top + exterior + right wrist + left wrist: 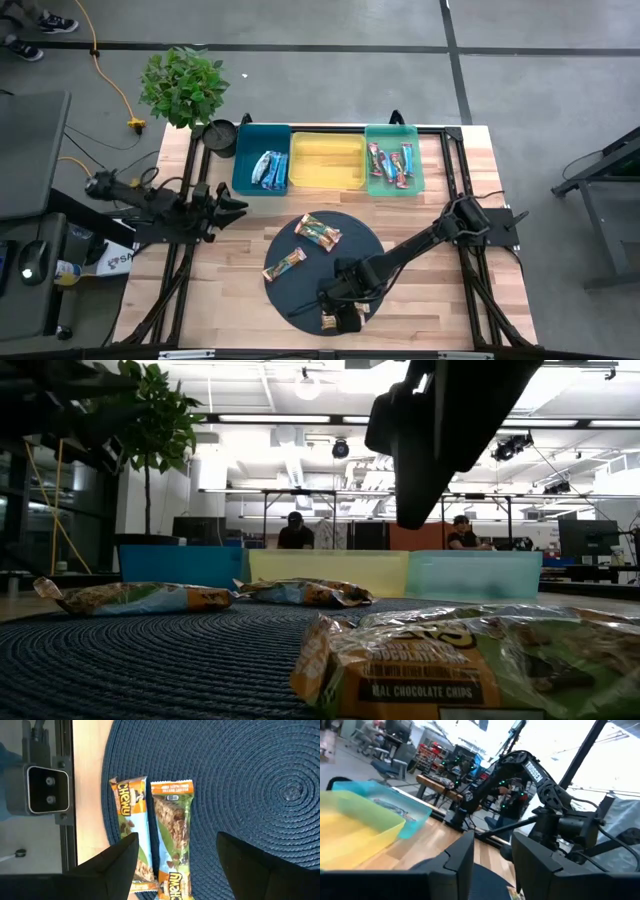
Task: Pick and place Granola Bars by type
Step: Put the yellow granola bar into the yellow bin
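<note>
The right end effector (343, 318), fingers apart, hides part of two Granola Bars (171, 835) at the mat's (355, 235) edge. The teal bin (262, 160) and green bin (392, 160) hold bars; the yellow bin (327, 160) looks bare. The left end effector (235, 204) hangs partly apart, off the surface.

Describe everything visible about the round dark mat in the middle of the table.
The mat is a round, dark blue placemat of coiled woven cord, lying flat on the wooden table in front of the three bins. Two granola bars lie on its upper left part and a third at its left edge. Two more lie side by side at its near edge, one partly overhanging onto the wood. The right hand hovers open above that pair.
</note>
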### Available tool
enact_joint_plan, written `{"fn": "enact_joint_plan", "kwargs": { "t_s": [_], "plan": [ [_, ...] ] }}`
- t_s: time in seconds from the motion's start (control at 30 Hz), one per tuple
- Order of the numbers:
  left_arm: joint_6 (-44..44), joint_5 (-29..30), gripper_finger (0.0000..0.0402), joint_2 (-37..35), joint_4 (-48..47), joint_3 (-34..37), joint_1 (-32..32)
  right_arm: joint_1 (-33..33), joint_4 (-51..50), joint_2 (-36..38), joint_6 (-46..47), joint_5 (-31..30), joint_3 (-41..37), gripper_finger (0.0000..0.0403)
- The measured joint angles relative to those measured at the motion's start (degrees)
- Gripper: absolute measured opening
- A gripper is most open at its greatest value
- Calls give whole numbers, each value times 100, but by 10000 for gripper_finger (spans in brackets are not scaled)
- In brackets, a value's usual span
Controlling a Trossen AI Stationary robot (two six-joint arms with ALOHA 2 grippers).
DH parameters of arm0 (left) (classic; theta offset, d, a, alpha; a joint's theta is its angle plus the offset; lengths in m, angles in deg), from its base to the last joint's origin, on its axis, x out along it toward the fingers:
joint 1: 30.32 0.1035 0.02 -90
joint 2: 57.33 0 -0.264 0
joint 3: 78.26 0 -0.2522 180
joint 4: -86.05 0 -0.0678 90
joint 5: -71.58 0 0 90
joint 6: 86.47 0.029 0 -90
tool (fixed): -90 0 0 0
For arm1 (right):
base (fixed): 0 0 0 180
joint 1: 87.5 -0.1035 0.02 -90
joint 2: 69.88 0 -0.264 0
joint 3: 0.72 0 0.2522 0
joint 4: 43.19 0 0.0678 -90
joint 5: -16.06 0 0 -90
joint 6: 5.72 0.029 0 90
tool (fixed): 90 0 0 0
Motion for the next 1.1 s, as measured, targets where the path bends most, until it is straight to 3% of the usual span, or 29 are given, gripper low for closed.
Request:
{"fn": "enact_joint_plan", "kwargs": {
  "t_s": [0.27, 0.43, 0.73, 0.87, 1.1],
  "plan": [
    [-643, -2490, 89, 2, -482, 4, 2072, 43, -88, 0, -33, 102, 0, 252],
    [-183, -3575, 83, 2, -909, 4, 2770, 4, 183, 0, 266, 136, -233, 252],
    [923, -3720, 82, 24, -941, -9, 3026, -21, 794, -12, 698, 594, -850, 252],
    [1392, -3533, 82, 35, -972, -11, 3026, -23, 857, -9, 584, 531, -947, 252],
    [1374, -3347, 82, 35, -1005, -11, 3026, -21, 995, -9, 321, 222, -935, 252]
  ]
}}
